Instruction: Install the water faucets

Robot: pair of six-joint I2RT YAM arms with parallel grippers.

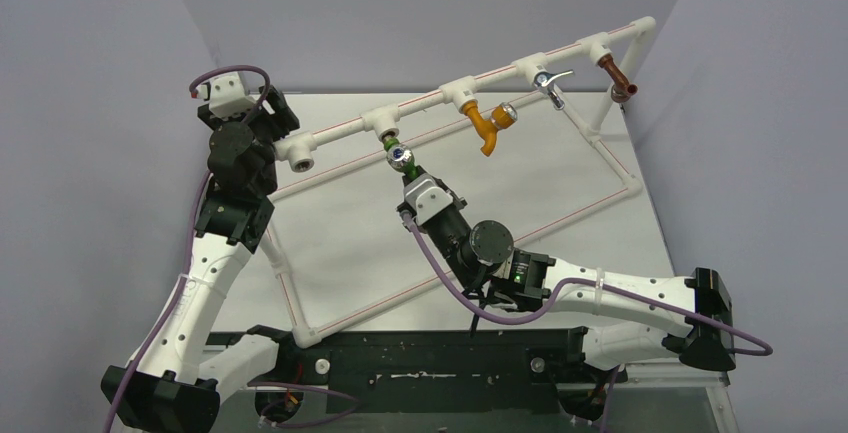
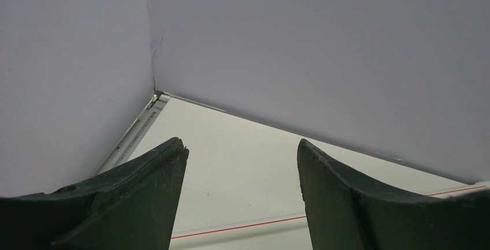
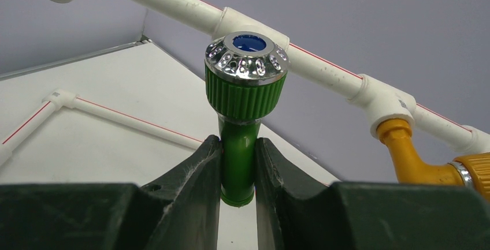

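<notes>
It seems a robot test lab: plain grey walls (image 1: 400, 13) enclose a white surface (image 1: 340, 243), and a white pipe frame (image 1: 340, 135) stands just beyond the right tool (image 1: 404, 175).

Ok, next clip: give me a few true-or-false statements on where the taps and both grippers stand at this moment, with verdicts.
1. The right gripper is shut on the spout of the green tap. True.
2. The left gripper holds the orange tap. False: its jaws stand open with nothing between them, and the orange tap hangs from the white pipe.
3. The threaded fitting at the pipe's left end has no tap in it. True.
4. The chrome tap lies loose, not mounted. False: it is mounted on the pipe, right of the orange tap.
5. The green tap's knob is silver with a blue centre. True.
</notes>
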